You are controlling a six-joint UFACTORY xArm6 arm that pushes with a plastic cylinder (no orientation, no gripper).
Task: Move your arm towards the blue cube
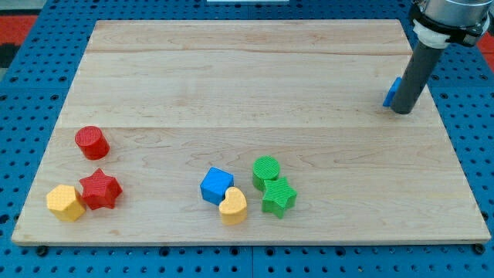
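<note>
Blue cube point(216, 185) corner toward view's bottom, my tip point(401, 112) well apart

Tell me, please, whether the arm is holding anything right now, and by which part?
Nothing is held: the rod has no gripper. My tip rests on the board beside a partly hidden blue block, far from the blue cube.

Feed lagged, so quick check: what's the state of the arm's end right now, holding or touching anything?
No gripper: my tip holds nothing, beside a partly hidden blue block at the view's right, far from the blue cube.

view: single | angle: high, tilted down from board's point(255, 85) near edge | range: whole board framed
</note>
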